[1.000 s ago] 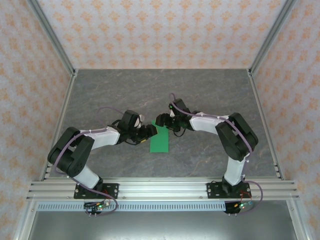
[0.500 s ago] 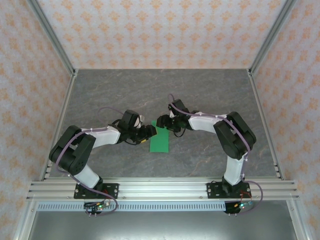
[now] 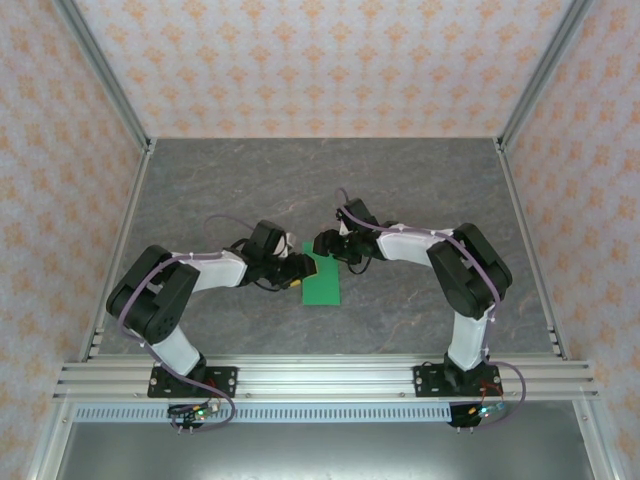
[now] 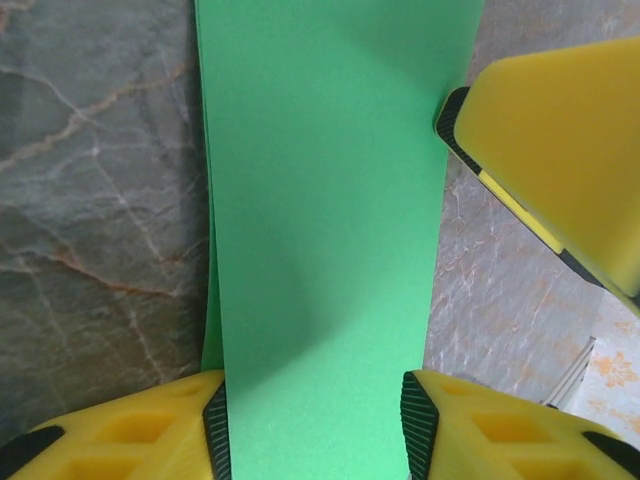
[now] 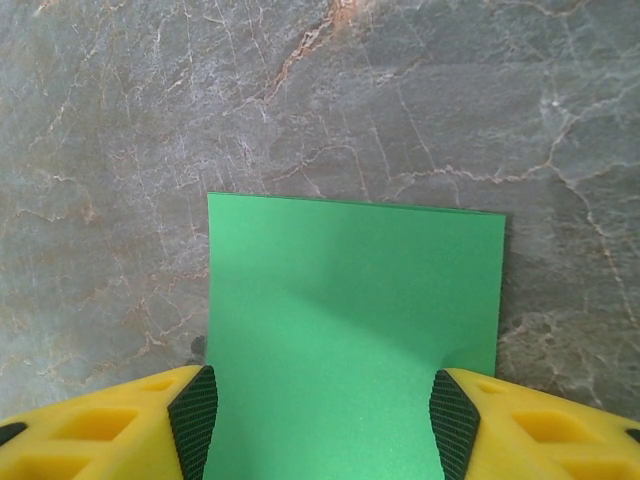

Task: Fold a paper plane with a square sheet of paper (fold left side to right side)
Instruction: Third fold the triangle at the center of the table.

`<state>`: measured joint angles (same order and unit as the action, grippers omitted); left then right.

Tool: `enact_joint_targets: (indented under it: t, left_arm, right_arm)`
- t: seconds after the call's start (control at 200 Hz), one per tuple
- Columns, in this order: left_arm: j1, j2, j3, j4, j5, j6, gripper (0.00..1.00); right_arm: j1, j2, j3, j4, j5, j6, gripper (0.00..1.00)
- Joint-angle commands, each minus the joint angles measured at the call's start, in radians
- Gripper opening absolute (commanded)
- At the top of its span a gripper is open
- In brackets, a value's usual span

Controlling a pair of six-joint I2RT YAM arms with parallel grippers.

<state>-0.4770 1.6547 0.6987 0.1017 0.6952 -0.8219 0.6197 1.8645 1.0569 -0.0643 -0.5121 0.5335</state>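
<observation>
Square sheet of paper (image 3: 322, 281) lies flat on the bench (image 3: 420, 180), about mid-bench between the two arms. It's folded to a narrow green rectangle, long side running near-to-far. On the left wrist cam I see two layers: the lower one peeks out as a sliver along one long edge.

Left gripper (image 3: 302, 271) comes in from the sheet's left side. Its jaws are spread, black pads (image 4: 214, 432) right at the strip's two long edges, paper running between them.

Right gripper (image 3: 326, 245) sits at the sheet's far short end, jaws spread too. The sheet passes between its pads (image 5: 194, 415), w/ one pad overlapping the paper's edge.

The grippers are v. close together. One yellow finger (image 4: 560, 140) of the right gripper juts into the left wrist cam, just beside the paper's edge, and that's what crowds me.

Around: purple cables (image 3: 222, 222) loop over the arms, alu rails (image 3: 320, 378) run along the near edge, patterned walls (image 3: 320, 60) on 3 sides.
</observation>
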Motion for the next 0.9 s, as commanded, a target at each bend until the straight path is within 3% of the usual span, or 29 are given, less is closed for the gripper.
enact_joint_targets:
  t: [0.0,0.13,0.305,0.51,0.696,0.896]
  left_arm:
    - [-0.007,-0.015,0.002,-0.019,-0.011,-0.005,0.47]
    - [-0.006,-0.031,0.001,-0.035,-0.017,-0.002,0.4]
    - [-0.006,-0.042,-0.001,-0.05,-0.02,-0.006,0.2]
    - [-0.009,-0.059,-0.005,-0.062,-0.027,-0.024,0.03]
    - [-0.015,-0.066,0.001,-0.05,-0.031,-0.063,0.0]
    - [-0.022,-0.061,0.016,-0.048,-0.022,-0.086,0.0]
  right_arm:
    - [0.005,0.027,0.005,-0.054,0.035,-0.023,0.62]
    - [0.005,0.027,0.005,-0.054,0.036,-0.03,0.62]
    - [0.005,0.005,0.006,-0.045,0.052,-0.056,0.64]
    - [0.005,-0.104,-0.025,-0.014,0.112,-0.133,0.78]
    - [0.026,-0.34,-0.171,0.011,0.195,-0.24,0.83]
    - [0.237,-0.6,-0.388,-0.022,0.405,-0.341,0.84]
